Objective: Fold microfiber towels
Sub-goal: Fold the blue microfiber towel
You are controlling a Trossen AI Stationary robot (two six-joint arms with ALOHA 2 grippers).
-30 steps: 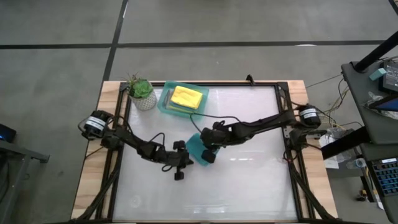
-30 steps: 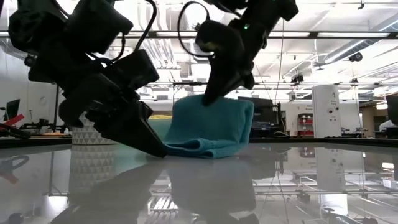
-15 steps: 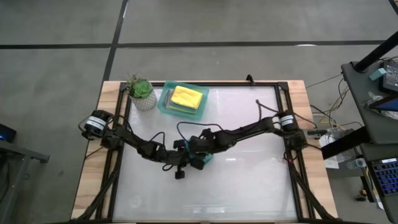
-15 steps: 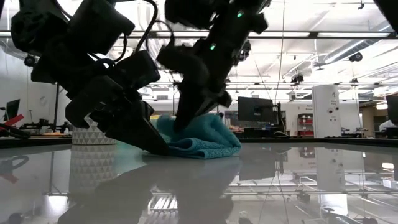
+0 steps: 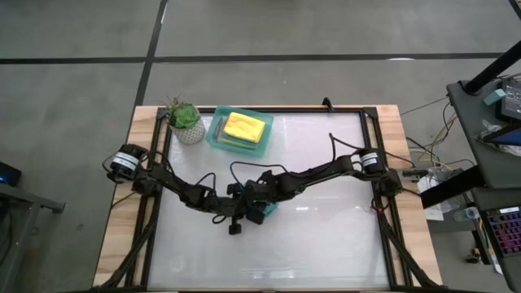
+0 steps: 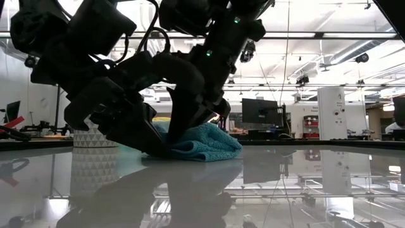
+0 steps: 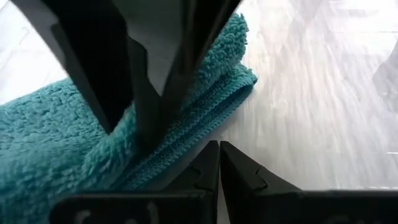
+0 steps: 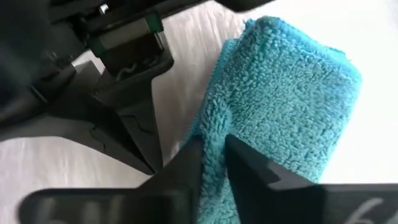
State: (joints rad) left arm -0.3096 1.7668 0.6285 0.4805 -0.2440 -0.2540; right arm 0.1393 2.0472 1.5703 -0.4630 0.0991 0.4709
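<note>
Folded teal towel [image 6: 205, 143] on the worktop [image 5: 326, 236], left tool [image 7: 219, 163] pressed together at its edge, right tool [image 8: 213, 158] slightly parted around a fold

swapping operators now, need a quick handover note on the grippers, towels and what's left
Left gripper: shut, tips pressed on the table at the teal towel's edge.
Right gripper: fingers slightly apart around a towel edge, low on the towel beside the left gripper.
Teal towel: doubled over, mid-table.
Yellow towel: folded in the tray.
Left: release the teal fold, probably move it to the tray.
</note>
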